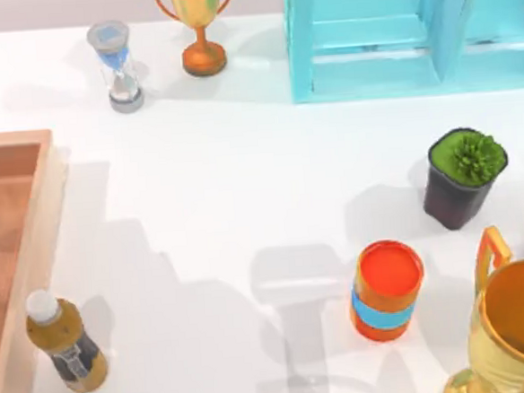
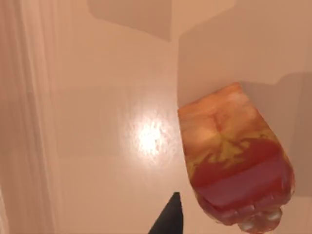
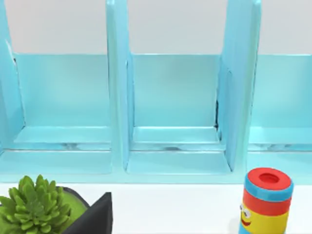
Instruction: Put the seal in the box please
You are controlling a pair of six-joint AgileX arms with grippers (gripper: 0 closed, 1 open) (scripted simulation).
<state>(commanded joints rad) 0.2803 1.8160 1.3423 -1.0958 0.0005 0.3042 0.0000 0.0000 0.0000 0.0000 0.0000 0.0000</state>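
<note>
- White bench (image 1: 243, 189), top view: the box (image 1: 50, 189) sits at the left edge, only part of it in frame, thick pale rim around a reddish-brown floor. A capped brown bottle (image 1: 66, 345) stands just beside its rim near the front-left corner.
- Same view, far edge: hourglass (image 1: 120, 67) and small trophy (image 1: 201, 30) toward the left, turquoise shelf unit (image 1: 404, 34) toward the right.
- Same view, right side: potted plant (image 1: 463, 175), orange can with blue band (image 1: 386, 291), and a big gold cup (image 1: 514, 332) at the front-right corner.
- Left wrist view: the seal (image 2: 234, 156) is very close to the camera, mottled red-orange with a lighter tan end, over a glossy reddish floor that I judge to be the inside of the box. A dark fingertip (image 2: 168, 219) shows beside it, not clearly touching. Cannot tell whether the left hand is closed on the seal or spread.
- Right wrist view: looks at the shelf unit's compartments, with the plant and a yellow-and-red canister (image 3: 265, 202) in front. A dark wedge beside the plant may be a finger; cannot tell how the right hand stands.
- Risk, as judgement: the seal looks tilted, so on the slick floor it could topple or slide once let go. If it is still partly gripped, pulling away could drag it.
</note>
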